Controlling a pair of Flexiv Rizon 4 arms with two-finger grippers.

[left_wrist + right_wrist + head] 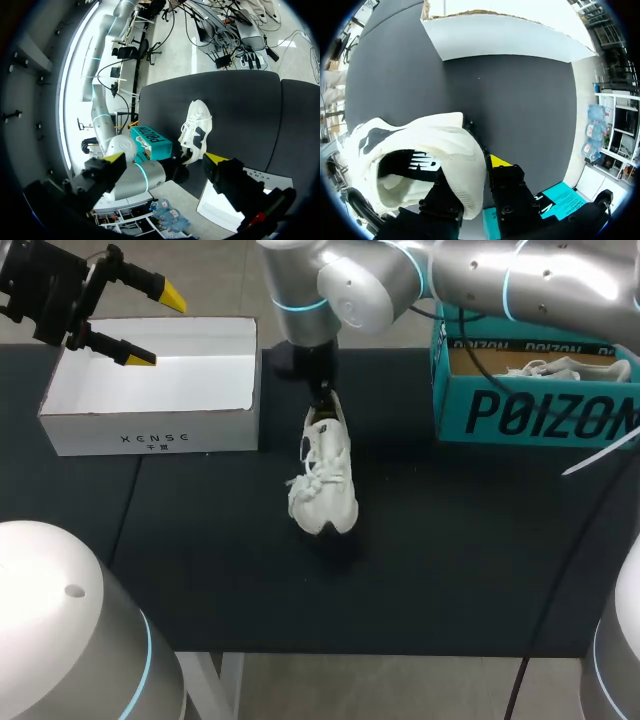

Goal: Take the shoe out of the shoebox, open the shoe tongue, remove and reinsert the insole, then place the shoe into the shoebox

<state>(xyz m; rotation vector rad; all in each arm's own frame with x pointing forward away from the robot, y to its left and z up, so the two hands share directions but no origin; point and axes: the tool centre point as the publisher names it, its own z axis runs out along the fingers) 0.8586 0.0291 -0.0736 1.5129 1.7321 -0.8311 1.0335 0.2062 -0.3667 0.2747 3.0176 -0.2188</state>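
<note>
White shoe (pixel 325 475) between white shoebox (pixel 150 430) and teal box (pixel 540 412)

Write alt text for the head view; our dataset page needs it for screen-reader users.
The right gripper holds a white shoe by its heel at the black table's middle. The left gripper hangs open over the white shoebox.

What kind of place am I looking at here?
Likely a robotics lab bench: a black table, the right gripper holding a white sneaker by its heel, a white shoebox and a teal shoebox alongside.
</note>
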